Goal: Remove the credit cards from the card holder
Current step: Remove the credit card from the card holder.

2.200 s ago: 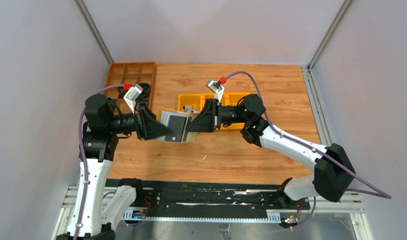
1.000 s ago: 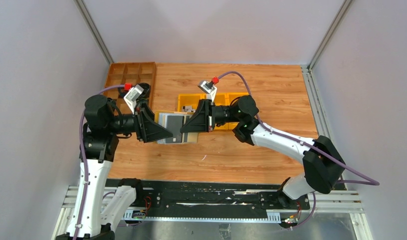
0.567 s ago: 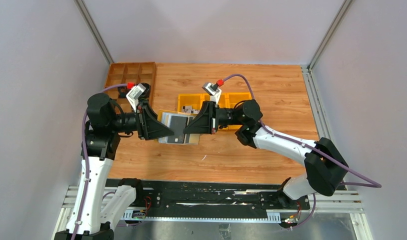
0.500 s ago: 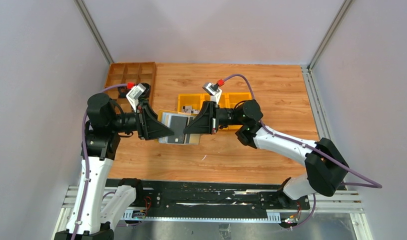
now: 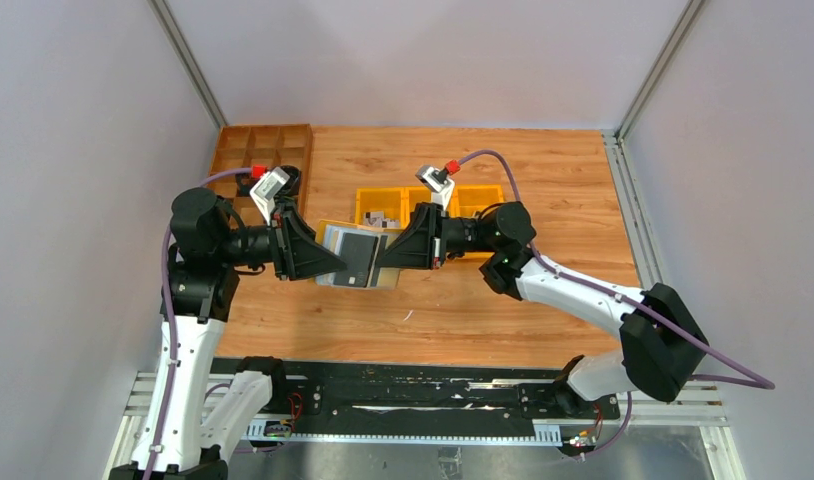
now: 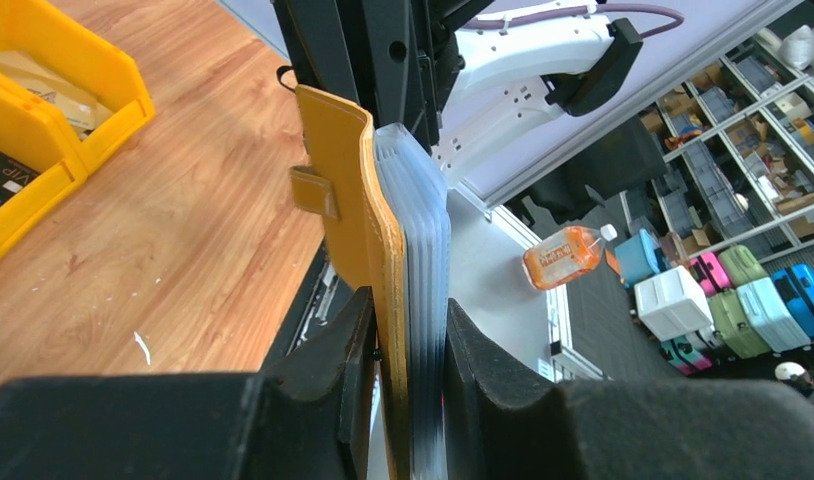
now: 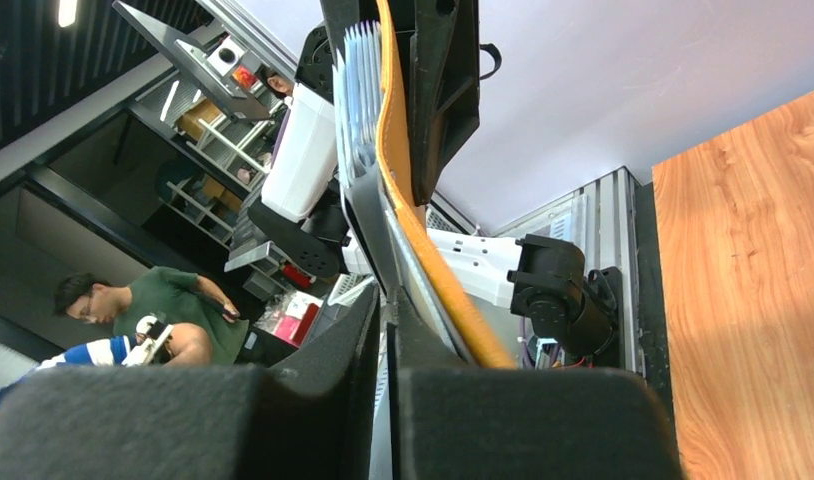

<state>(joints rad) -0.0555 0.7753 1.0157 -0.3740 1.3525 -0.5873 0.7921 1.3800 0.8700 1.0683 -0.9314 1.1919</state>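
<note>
The mustard-yellow card holder [image 5: 335, 250] is held up in the air between the two arms, its silvery-grey pleated inside facing up. My left gripper [image 5: 323, 264] is shut on its left end. In the left wrist view the left gripper [image 6: 408, 350] clamps the yellow cover [image 6: 345, 190] and the pleats [image 6: 425, 210] together. My right gripper [image 5: 383, 262] is shut on a dark credit card [image 5: 361, 256] that is still in the holder. In the right wrist view the right gripper [image 7: 385, 330] pinches the card's thin edge [image 7: 367, 232] beside the yellow cover [image 7: 423, 240].
A row of bright yellow plastic bins [image 5: 471, 197] stands behind the grippers and shows in the left wrist view [image 6: 53, 95]. A brown compartment tray [image 5: 263, 150] sits at the back left. A small white scrap [image 5: 408, 315] lies on the wooden table.
My right gripper pushed left into the holder, then drew back to the right. The left gripper holds the holder almost still.
</note>
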